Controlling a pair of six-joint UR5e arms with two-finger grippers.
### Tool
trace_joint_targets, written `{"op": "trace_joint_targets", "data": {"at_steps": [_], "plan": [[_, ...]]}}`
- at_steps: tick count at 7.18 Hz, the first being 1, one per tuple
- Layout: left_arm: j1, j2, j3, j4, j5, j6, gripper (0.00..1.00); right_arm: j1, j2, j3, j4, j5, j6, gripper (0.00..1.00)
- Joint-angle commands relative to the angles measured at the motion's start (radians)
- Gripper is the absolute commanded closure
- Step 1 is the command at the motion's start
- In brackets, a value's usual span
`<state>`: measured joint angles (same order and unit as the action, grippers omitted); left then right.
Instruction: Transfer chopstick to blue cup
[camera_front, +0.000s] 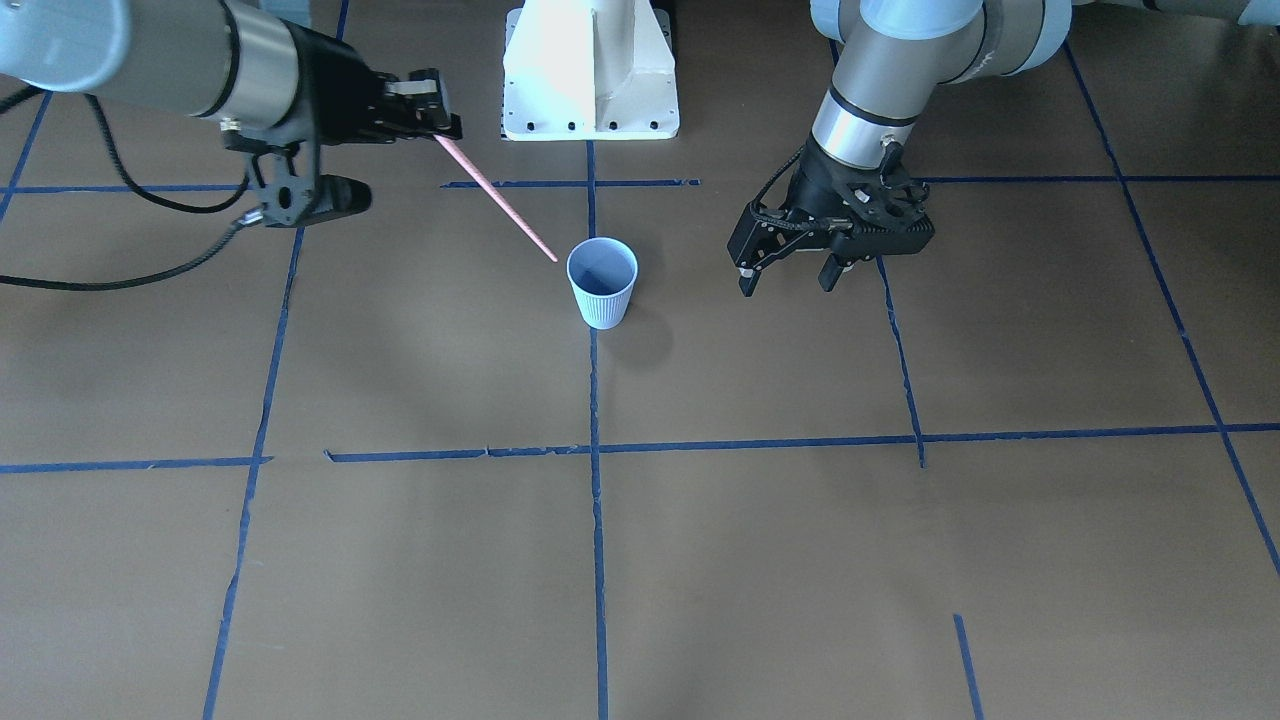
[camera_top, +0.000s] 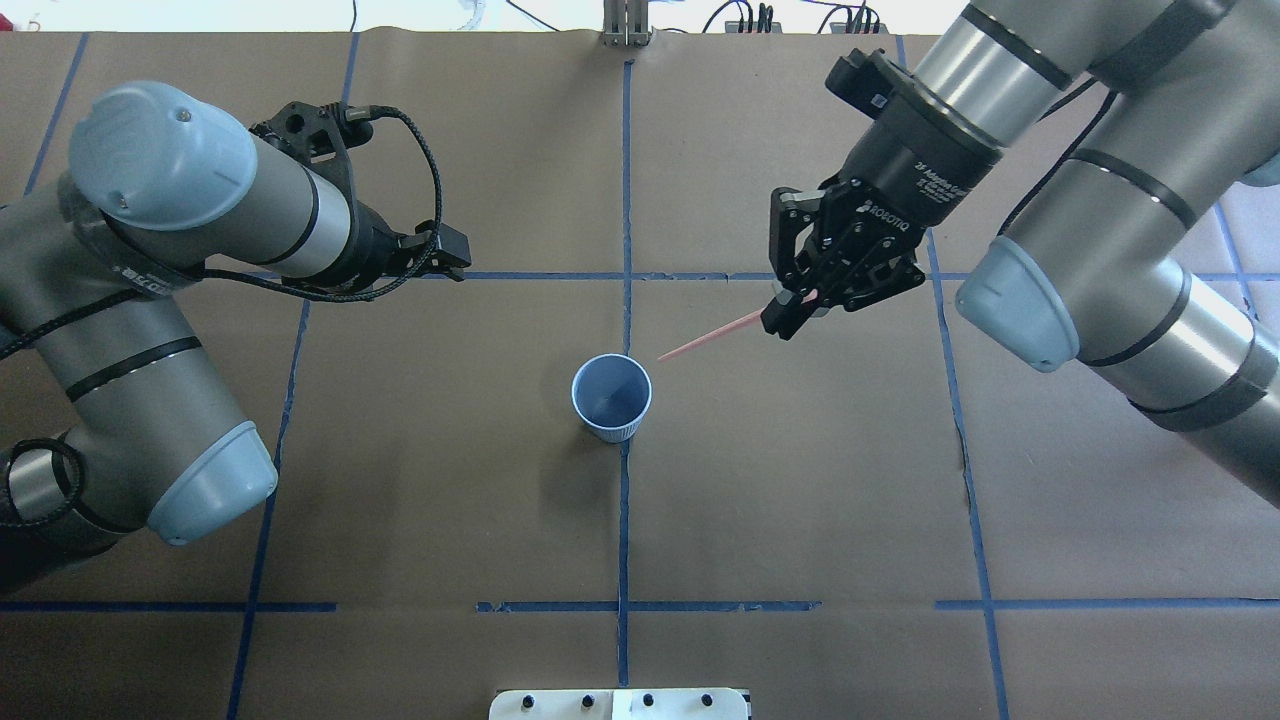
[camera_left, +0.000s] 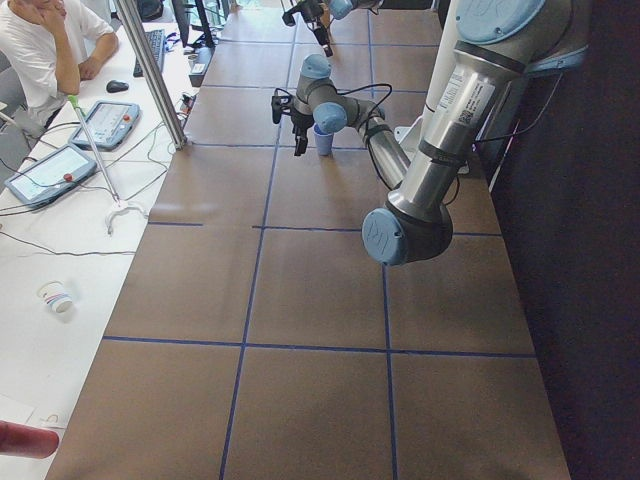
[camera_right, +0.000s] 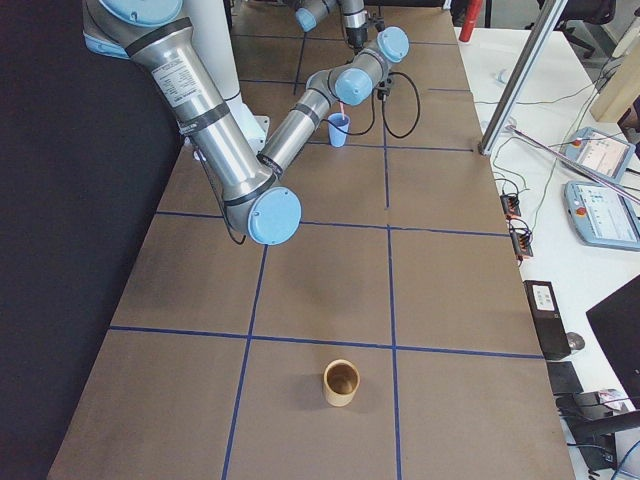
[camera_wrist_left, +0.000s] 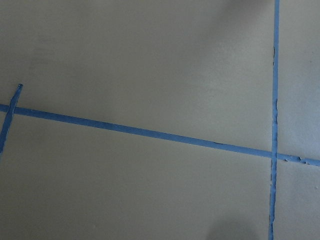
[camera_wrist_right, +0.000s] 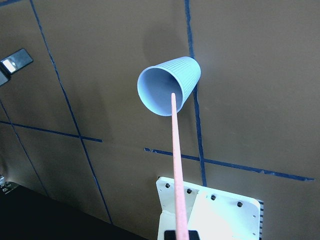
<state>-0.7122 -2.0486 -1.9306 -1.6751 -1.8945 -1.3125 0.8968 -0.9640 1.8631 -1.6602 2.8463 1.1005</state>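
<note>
R jaws are clenching the chopstick (camera_top: 705, 338) by its top end, tip slanting down just beside the blue cup (camera_top: 611, 398), standing upright mid-desk (camera_top: 450, 520). L jaws are hanging spread apart.

chopstick (camera_front: 495, 198): pink
cup (camera_front: 602, 285): pale blue, with thin lines running up and down its outside, and plain blue inside
table (camera_front: 420, 340): brown
tape (camera_front: 594, 400): dark blue lines that cross and make big squares on the table
left gripper (camera_front: 786, 287): black
right gripper (camera_top: 788, 312): black, with small white letters
arms (camera_top: 150, 380): shiny grey, with black rings and light blue round caps
base (camera_front: 590, 70): white, with small black dots along its edge
tan cup (camera_right: 341, 383): light brown
</note>
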Motion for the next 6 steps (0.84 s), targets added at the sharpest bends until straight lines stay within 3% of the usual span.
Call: {"op": "trace_joint_targets", "data": {"at_steps": [1,3,6], "plan": [[0.003,0.001,-0.001,0.0,0.0,-0.005,0.0,-0.041,0.065,-0.062,0.004,-0.056,0.012,0.99],[0.003,0.001,-0.001,0.0,0.0,-0.005,0.0,-0.055,0.122,-0.146,0.005,-0.065,0.01,0.98],[0.003,0.001,-0.001,0.0,0.0,-0.022,0.0,-0.137,0.12,-0.157,0.005,-0.125,0.01,0.97]]}}
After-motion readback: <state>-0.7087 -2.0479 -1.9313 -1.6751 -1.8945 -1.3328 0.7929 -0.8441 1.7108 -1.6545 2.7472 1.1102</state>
